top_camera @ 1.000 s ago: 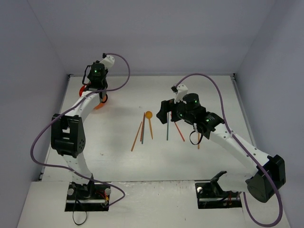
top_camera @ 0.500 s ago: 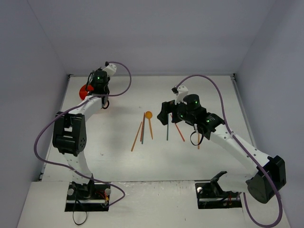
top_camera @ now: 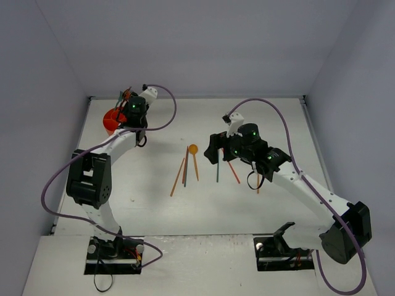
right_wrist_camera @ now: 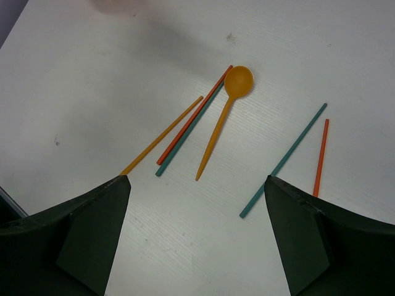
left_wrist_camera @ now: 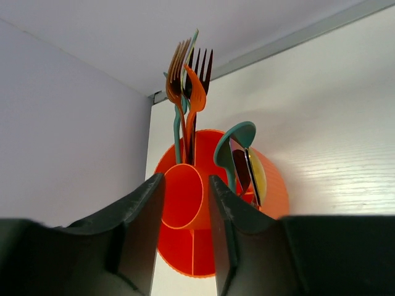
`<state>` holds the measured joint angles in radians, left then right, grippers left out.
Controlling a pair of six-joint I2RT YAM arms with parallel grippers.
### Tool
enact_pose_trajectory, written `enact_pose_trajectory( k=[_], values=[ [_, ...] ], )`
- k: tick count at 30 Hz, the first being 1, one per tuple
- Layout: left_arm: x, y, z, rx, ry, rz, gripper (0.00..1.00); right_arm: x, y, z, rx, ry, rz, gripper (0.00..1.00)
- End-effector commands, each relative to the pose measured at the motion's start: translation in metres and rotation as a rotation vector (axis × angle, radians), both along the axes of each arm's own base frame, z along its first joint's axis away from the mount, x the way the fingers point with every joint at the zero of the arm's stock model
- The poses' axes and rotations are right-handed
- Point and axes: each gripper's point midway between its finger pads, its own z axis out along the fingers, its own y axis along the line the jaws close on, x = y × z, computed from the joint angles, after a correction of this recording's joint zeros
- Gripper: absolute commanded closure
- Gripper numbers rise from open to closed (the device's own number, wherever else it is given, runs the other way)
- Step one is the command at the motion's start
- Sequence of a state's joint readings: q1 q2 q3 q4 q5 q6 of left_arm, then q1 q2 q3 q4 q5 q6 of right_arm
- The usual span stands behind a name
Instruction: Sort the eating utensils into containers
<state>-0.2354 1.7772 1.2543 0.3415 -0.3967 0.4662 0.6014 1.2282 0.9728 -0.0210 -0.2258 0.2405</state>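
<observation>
The orange-red cup [top_camera: 112, 121] stands at the far left corner of the table. In the left wrist view the cup [left_wrist_camera: 271, 185] holds upright forks [left_wrist_camera: 188, 80] and a teal spoon [left_wrist_camera: 237, 139] in its compartments. My left gripper [left_wrist_camera: 185, 179] hovers just over the cup [top_camera: 126, 117], open, with nothing between its fingers. My right gripper [right_wrist_camera: 197, 179] is wide open above the table's middle [top_camera: 222, 153]. Below it lie a gold spoon [right_wrist_camera: 229, 92], an orange chopstick [right_wrist_camera: 163, 135], a red chopstick [right_wrist_camera: 194, 117], a teal chopstick [right_wrist_camera: 284, 160] and an orange-red chopstick [right_wrist_camera: 320, 157].
The left wall [top_camera: 43, 92] and back wall stand close behind the cup. One more orange chopstick [top_camera: 258, 182] lies partly under the right arm. Purple cables loop over both arms.
My left gripper has opened and come down a little over the cup, where fork tips now stick up. The right arm has stayed still.
</observation>
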Motion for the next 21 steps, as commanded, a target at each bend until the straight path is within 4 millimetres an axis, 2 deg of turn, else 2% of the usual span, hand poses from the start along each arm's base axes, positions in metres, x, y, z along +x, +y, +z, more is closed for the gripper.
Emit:
enact_pose_trajectory(
  k=[1, 6, 8, 10, 12, 13, 15, 17, 21],
  values=[
    [-0.020, -0.010, 0.081, -0.164, -0.219, 0.019, 0.55, 0.005, 0.003, 0.012, 0.037, -0.036, -0.001, 0.12],
    [-0.051, -0.026, 0.101, -0.388, -0.213, -0.005, 0.41, 0.011, 0.008, -0.009, 0.026, 0.038, -0.031, 0.15],
    [-0.065, -0.037, 0.103, -0.496, -0.176, -0.038, 0.36, 0.015, 0.012, -0.027, -0.001, 0.084, -0.042, 0.16],
    [-0.084, -0.047, 0.096, -0.586, -0.092, -0.057, 0.33, 0.018, 0.016, -0.039, -0.021, 0.111, -0.054, 0.19],
    [-0.100, -0.055, 0.090, -0.653, -0.016, -0.073, 0.31, 0.023, 0.020, -0.059, -0.060, 0.155, -0.072, 0.21],
    [-0.109, -0.057, 0.087, -0.657, 0.016, -0.080, 0.31, 0.025, 0.022, -0.056, -0.059, 0.147, -0.074, 0.23],
    [-0.133, -0.064, 0.079, -0.739, 0.091, -0.088, 0.29, 0.031, 0.030, -0.070, -0.102, 0.162, -0.090, 0.29],
    [-0.152, -0.069, 0.075, -0.793, 0.135, -0.107, 0.27, 0.033, 0.032, -0.090, -0.165, 0.196, -0.109, 0.31],
    [-0.191, -0.077, 0.061, -0.870, 0.215, -0.143, 0.23, 0.044, 0.042, -0.113, -0.236, 0.201, -0.167, 0.42]
  ],
)
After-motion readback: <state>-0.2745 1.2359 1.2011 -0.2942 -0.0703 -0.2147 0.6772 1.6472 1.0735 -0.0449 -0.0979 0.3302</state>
